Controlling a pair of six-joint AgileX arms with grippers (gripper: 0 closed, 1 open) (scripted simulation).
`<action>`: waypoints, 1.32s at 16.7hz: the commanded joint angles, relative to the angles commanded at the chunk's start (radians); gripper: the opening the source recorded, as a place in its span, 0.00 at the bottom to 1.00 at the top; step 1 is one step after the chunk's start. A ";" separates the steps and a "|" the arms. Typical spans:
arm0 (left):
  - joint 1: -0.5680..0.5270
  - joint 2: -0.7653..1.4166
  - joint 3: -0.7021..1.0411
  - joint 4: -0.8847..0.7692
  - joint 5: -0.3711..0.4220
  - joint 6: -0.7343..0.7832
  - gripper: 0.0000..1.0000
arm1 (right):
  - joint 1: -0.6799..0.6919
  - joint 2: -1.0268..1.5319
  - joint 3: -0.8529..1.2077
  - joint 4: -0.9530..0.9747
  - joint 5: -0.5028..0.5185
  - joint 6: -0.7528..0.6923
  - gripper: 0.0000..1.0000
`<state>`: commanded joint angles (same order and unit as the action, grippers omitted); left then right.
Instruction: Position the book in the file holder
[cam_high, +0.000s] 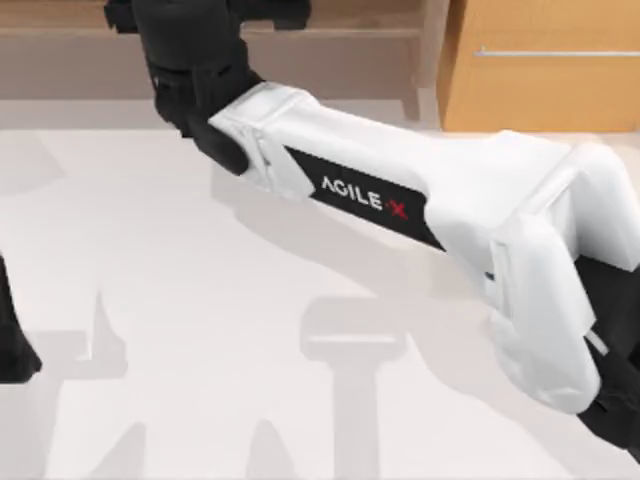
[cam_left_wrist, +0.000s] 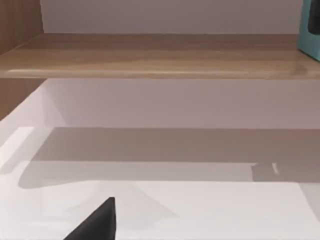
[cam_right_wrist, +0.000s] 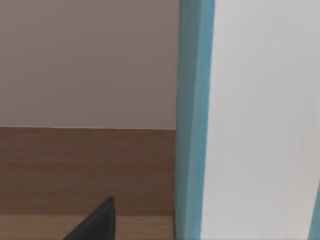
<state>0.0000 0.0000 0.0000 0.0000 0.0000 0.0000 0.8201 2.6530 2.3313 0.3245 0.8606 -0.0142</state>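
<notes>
Jaws: neither gripper's state can be told | near: the book (cam_right_wrist: 194, 120) stands just before the right wrist camera, blue cover edge and white page block upright, long axis vertical | mid: white table (cam_high: 200, 330) lies open beneath the right arm (cam_high: 400, 190) | far: wooden shelf (cam_left_wrist: 150, 55) along the back, left arm (cam_high: 12, 340) at the table's left edge.

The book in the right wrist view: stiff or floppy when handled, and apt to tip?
Probably stiff: the book shows a straight light-blue cover edge beside a flat white page block, with no sag. It stands upright there, so it might tip if pushed sideways. The plain, smooth-looking cover could be somewhat slippery in a pincer.
</notes>
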 joint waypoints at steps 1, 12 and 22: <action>0.000 0.000 0.000 0.000 0.000 0.000 1.00 | 0.000 0.005 0.012 -0.004 -0.001 0.000 1.00; 0.000 0.000 0.000 0.000 0.000 0.000 1.00 | -0.020 0.114 0.227 -0.105 -0.023 -0.002 1.00; 0.000 0.000 0.000 0.000 0.000 0.000 1.00 | -0.020 0.114 0.227 -0.105 -0.023 -0.002 0.40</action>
<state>0.0000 0.0000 0.0000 0.0000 0.0000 0.0000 0.7999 2.7674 2.5581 0.2194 0.8379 -0.0163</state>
